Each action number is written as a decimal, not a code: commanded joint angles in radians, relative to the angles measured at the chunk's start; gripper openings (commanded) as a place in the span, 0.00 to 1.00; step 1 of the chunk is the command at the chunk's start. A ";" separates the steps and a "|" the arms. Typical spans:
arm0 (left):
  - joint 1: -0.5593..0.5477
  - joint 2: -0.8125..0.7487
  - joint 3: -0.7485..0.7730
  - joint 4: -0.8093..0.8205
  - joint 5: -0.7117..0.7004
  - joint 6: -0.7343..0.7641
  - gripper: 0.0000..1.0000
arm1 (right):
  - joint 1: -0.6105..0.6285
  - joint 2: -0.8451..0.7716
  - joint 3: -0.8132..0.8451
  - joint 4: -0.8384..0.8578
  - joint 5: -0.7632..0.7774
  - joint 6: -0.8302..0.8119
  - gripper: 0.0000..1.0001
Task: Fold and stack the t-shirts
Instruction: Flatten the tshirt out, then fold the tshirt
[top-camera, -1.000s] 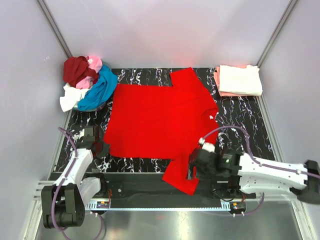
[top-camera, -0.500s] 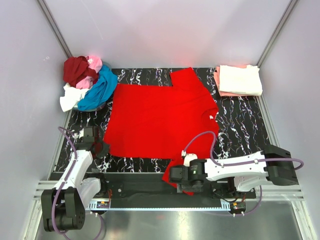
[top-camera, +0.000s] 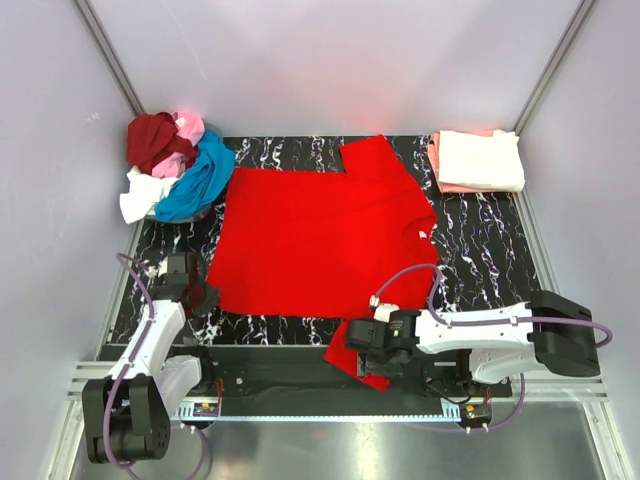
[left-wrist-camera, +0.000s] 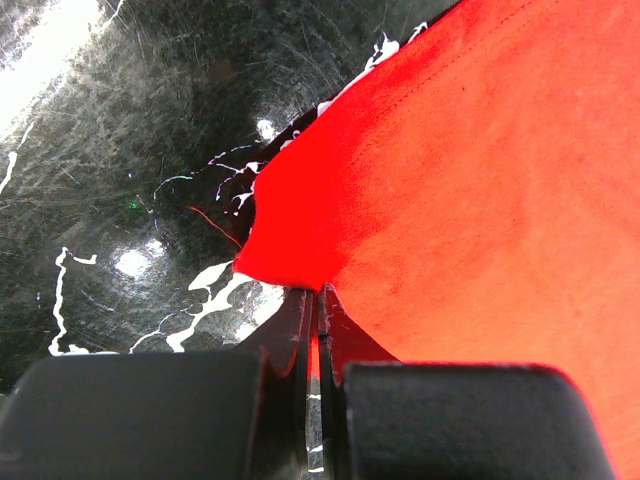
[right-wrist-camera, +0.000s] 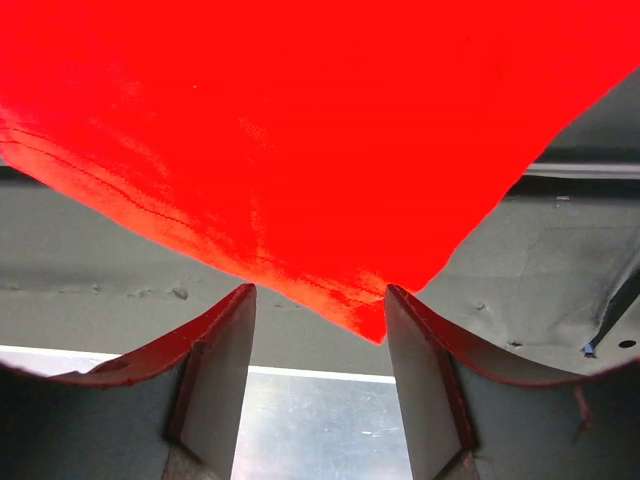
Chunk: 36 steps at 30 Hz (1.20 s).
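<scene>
A bright red t-shirt lies spread flat on the black marbled mat. One sleeve hangs over the mat's front edge. My left gripper sits at the shirt's near left corner. In the left wrist view it is shut, with the red hem pinched between its jaws. My right gripper is at the overhanging sleeve. In the right wrist view it is open, and the sleeve's tip hangs just between its fingertips.
A loose pile at the back left holds a dark red, a pink, a blue and a white shirt. A folded cream shirt lies on a salmon one at the back right. A dark rail runs along the front.
My right arm has swung left along the front edge and turned, bringing its open jaws to the hanging sleeve's tip. The left arm and the shirt's body have not moved.
</scene>
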<state>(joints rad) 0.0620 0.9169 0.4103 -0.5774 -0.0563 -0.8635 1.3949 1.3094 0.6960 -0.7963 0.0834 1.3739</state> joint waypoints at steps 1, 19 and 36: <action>0.002 -0.019 0.038 0.019 0.004 0.008 0.00 | -0.025 0.024 0.014 0.037 -0.062 -0.065 0.63; 0.001 -0.024 0.041 0.028 0.029 0.027 0.00 | -0.106 -0.006 -0.139 0.108 -0.159 -0.111 0.63; 0.001 -0.018 0.035 0.045 0.032 0.031 0.00 | -0.103 0.129 0.011 0.085 -0.122 -0.191 0.23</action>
<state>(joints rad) 0.0620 0.8986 0.4129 -0.5728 -0.0372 -0.8452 1.2827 1.4067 0.6857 -0.7879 -0.0719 1.1889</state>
